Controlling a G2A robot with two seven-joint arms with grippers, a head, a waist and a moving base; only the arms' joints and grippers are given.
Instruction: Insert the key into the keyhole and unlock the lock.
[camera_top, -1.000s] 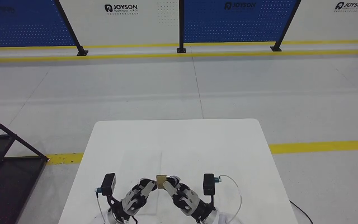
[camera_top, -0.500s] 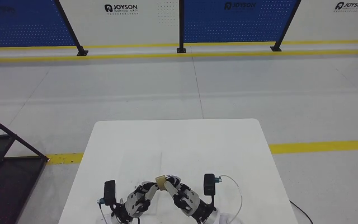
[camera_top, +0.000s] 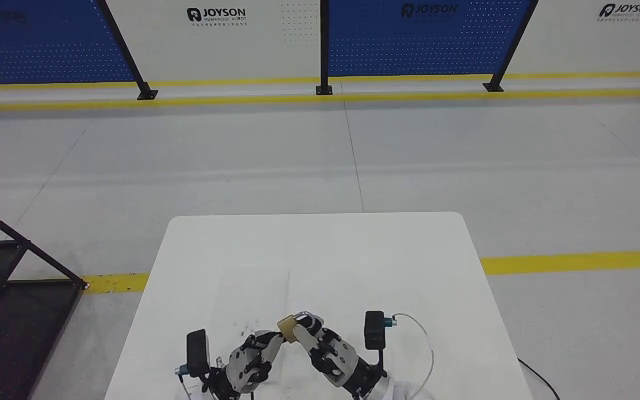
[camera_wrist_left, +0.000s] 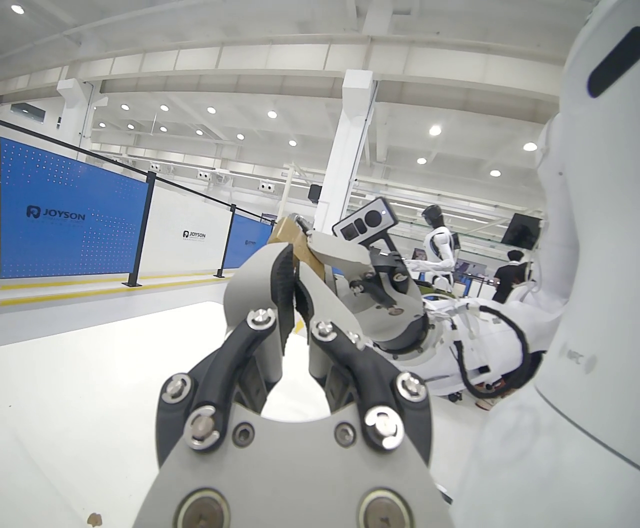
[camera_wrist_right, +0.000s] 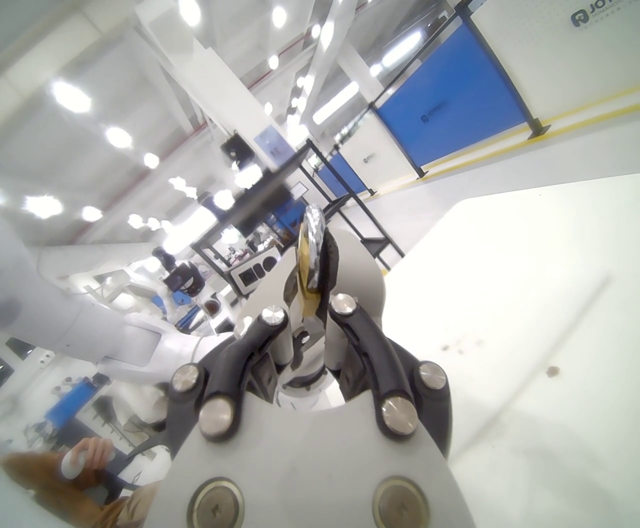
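Observation:
A small brass padlock (camera_top: 288, 325) with a silver shackle (camera_wrist_right: 315, 235) hangs well above the white table (camera_top: 320, 250), near its front edge. My right gripper (camera_top: 303, 328) is shut on the padlock (camera_wrist_right: 303, 265), coming at it from the right. My left gripper (camera_top: 276, 334) meets the lock from the left. In the left wrist view its fingers (camera_wrist_left: 280, 280) are pressed together, tips against the brass body (camera_wrist_left: 284, 239). The key is hidden between those pads. The right gripper (camera_wrist_left: 325, 250) shows just beyond the lock.
Both arms crowd the table's front edge. A thin cable (camera_top: 425, 345) loops off the right wrist. The far part of the table is bare apart from a few small specks (camera_wrist_right: 551, 370). A black rack (camera_top: 30, 270) stands off the table's left side.
The left wrist has rolled and drawn back toward the front edge. The padlock has tilted and shifted slightly with it. The right gripper has barely moved.

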